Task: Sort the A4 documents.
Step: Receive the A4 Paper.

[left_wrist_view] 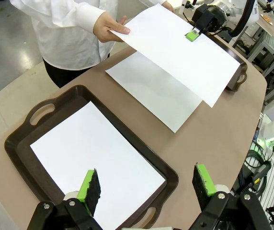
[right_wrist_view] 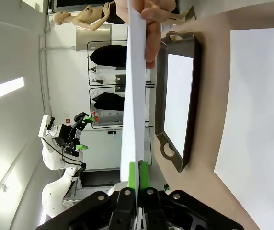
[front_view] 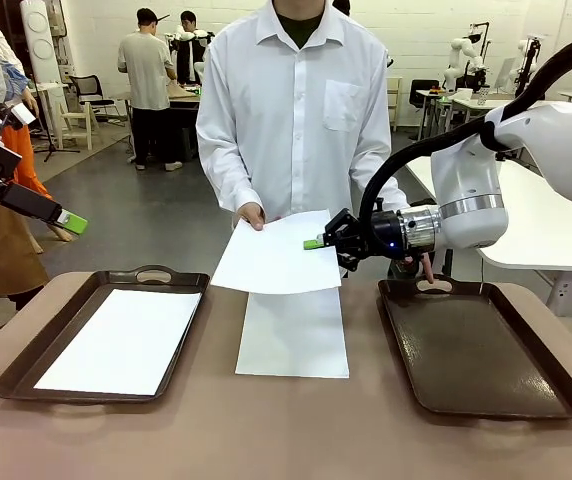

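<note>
A: Where is the right gripper (front_view: 314,243)?

B: Above the flat sheet (front_view: 293,335) lying on the table (front_view: 266,430). Its pads are pressed together on the right edge of a raised sheet (front_view: 276,255). The right wrist view shows that paper edge-on, running straight into the closed pads.

A: And the person?

B: A hand (front_view: 252,214) holds the opposite corner, beyond the flat sheet. That probably keeps the thin paper from drooping. With both holding it, this looks like a handover.

A: The left gripper (left_wrist_view: 146,184)?

B: It is spread wide and holds nothing. It hangs off to the left of the flat sheet, looking down on the left tray (front_view: 111,278), likely to keep clear.

A: The other documents?

B: A tray sheet (front_view: 121,340) lies in that tray, left of the flat sheet. The right tray (front_view: 476,350), on the flat sheet's other side, is bare, so the raised sheet probably goes there.

A: Any risk?

B: A pinch on one edge could let the paper sag or slip once the hand lets go.
</note>
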`<state>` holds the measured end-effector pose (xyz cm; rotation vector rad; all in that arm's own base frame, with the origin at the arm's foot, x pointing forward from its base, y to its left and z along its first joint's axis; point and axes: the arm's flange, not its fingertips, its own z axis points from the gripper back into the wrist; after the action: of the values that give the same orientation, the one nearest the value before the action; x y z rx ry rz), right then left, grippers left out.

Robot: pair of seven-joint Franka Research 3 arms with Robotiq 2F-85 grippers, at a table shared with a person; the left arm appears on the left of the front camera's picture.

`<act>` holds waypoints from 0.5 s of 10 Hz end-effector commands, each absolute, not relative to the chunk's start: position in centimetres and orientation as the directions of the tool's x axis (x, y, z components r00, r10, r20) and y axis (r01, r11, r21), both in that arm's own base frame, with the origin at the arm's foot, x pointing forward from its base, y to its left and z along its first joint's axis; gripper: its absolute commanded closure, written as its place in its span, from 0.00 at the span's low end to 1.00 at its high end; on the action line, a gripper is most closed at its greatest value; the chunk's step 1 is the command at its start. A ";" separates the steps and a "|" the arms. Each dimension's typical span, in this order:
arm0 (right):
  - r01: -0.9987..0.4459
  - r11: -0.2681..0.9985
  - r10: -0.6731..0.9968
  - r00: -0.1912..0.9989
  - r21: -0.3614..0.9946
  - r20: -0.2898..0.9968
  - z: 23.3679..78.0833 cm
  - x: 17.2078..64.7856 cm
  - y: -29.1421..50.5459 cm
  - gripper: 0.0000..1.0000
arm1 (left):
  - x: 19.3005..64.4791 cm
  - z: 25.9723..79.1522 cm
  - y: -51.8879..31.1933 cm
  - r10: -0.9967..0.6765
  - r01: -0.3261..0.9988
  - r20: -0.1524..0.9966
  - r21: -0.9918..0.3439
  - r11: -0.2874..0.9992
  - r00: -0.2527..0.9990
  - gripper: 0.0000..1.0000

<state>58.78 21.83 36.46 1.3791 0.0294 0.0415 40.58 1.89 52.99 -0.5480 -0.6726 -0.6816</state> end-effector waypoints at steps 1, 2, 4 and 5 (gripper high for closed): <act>0.013 0.170 0.033 0.999 0.985 -0.019 36.5 59.0 22.4 1.00 | 40.5 52.9 1.9 -0.390 0.720 0.711 -0.234 0.654 0.585 0.00; -0.013 0.168 0.078 0.997 0.986 0.000 36.9 58.6 22.4 1.00 | 40.5 52.9 1.9 -0.390 0.720 0.711 -0.234 0.654 0.585 0.00; -0.010 0.190 0.047 0.999 0.982 0.001 36.5 58.8 21.8 1.00 | 40.5 52.9 1.9 -0.390 0.720 0.711 -0.234 0.654 0.585 0.00; -0.010 0.190 0.047 0.999 0.982 0.001 36.5 58.8 21.8 1.00 | 40.5 52.9 1.9 -0.390 0.720 0.711 -0.234 0.654 0.585 0.00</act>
<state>58.76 21.70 36.53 1.3831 0.0351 0.0439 40.58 1.89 52.99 -0.5480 -0.6726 -0.6816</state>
